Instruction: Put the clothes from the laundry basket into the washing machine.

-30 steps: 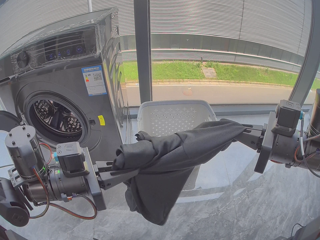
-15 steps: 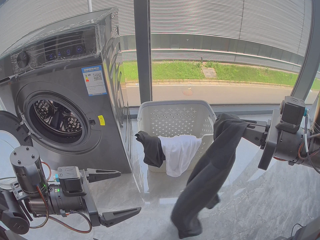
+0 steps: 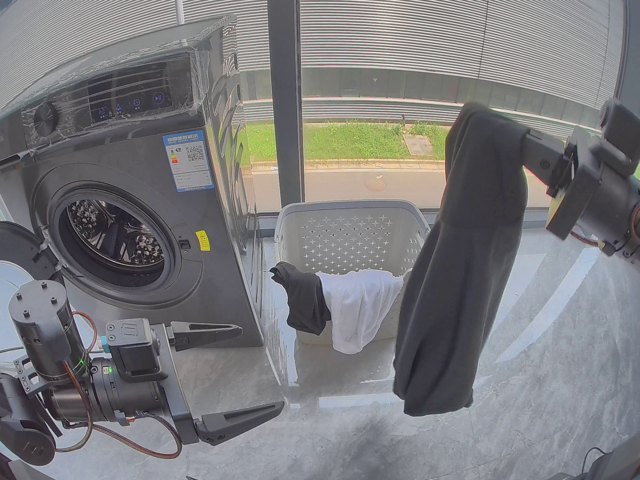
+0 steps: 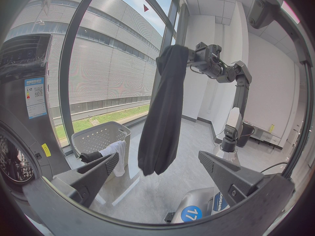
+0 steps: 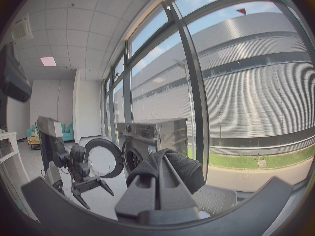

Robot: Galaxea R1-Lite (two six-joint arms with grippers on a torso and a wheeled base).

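- Basket interior: inside of laundry basket [image 3: 353, 231] hidden behind its front wall; white garment [image 3: 357, 308] and black garment [image 3: 303, 298] draped over the near rim.
- Washing machine [image 3: 133, 188]: porthole open; drum [image 3: 113, 235] dim, contents hard to make out; door [image 3: 20, 251] cut off at the head view's left edge.
- Right tool [image 3: 533, 149]: clenched on dark grey garment [image 3: 467, 268], fingertips buried in cloth; arm raised high beside the basket; garment hangs free, hem clear of floor [image 3: 533, 381], covering the basket's right corner.
- Left tool [image 3: 259, 370]: released, fingers spread wide; held low before the machine, pointing toward the basket.
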